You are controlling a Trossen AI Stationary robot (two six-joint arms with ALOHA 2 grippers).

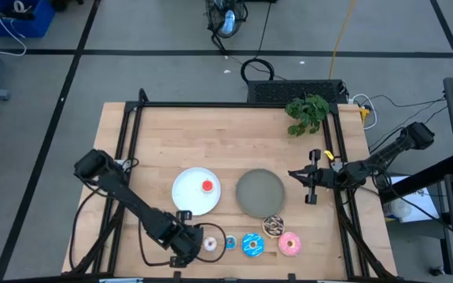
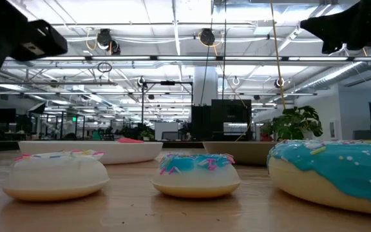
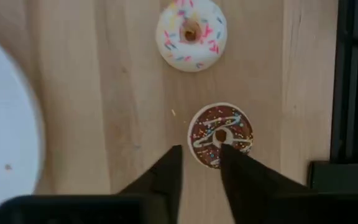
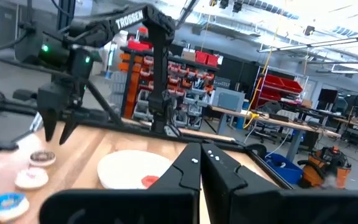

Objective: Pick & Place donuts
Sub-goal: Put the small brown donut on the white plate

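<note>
The left gripper (image 3: 201, 165) hangs low over the table's (image 1: 234, 134) near edge, its fingers (image 3: 163, 177) a narrow gap apart and gripping nothing. Seen from its wrist, the fingertips sit at the rim of the brown donut (image 3: 220, 135), one tip overlapping its edge; whether they touch it cannot be told. Just beyond lies the cream donut (image 3: 191, 32).

From above, the rest of the row runs along the near edge: a tiny blue donut (image 1: 230, 243), the blue sprinkled donut (image 1: 252, 245), the chocolate donut (image 1: 273, 226) and the pink donut (image 1: 290, 244). The red donut (image 1: 208, 186) rests on the white plate (image 1: 185, 196), beside the grey plate (image 1: 259, 192).

The right gripper (image 1: 311, 186) waits at the table's right side with its fingers pressed together, empty. In its wrist view the word "TROSSEN" reads in white along the left arm (image 4: 129, 22).
</note>
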